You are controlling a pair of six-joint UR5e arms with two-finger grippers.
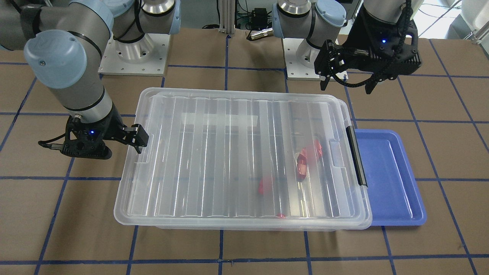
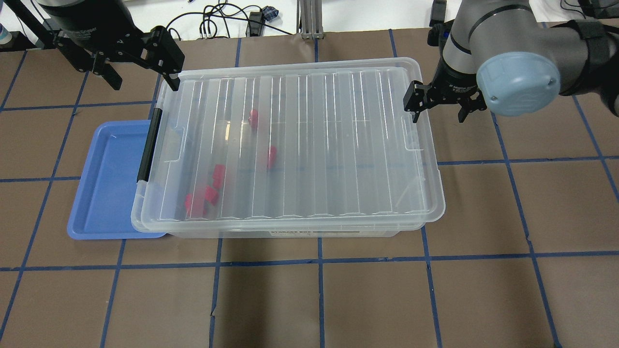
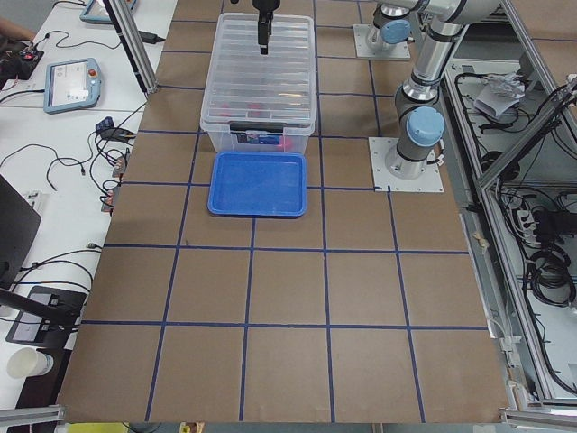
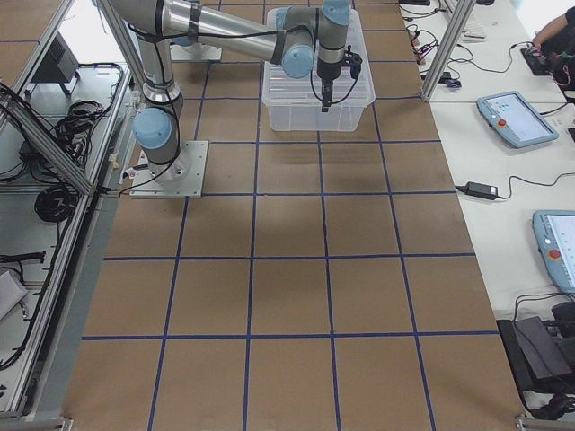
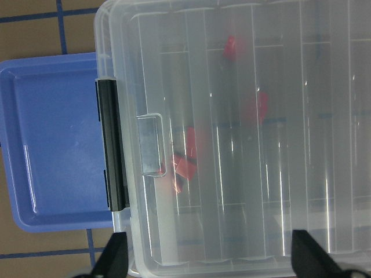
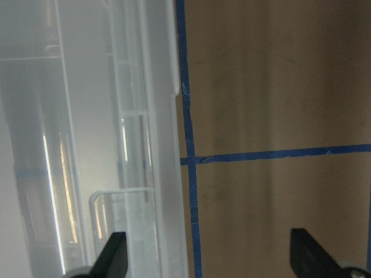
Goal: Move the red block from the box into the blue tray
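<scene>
The box (image 2: 314, 145) is a clear bin with its ribbed lid on and a black latch (image 2: 147, 145) at its left short end. Several red blocks (image 2: 217, 174) lie inside and show through the lid, also in the left wrist view (image 5: 186, 156). The blue tray (image 2: 109, 179) lies empty beside the latch end, partly under the box rim. My left gripper (image 2: 142, 75) is open and empty, above the box's latch end. My right gripper (image 2: 436, 112) is open and empty at the box's right short end, over the rim and the table.
The table (image 2: 508, 217) is brown with blue tape lines. The arm bases (image 1: 133, 53) stand on plates behind the box. Cables and gear lie beyond the table's far edge (image 2: 232, 19).
</scene>
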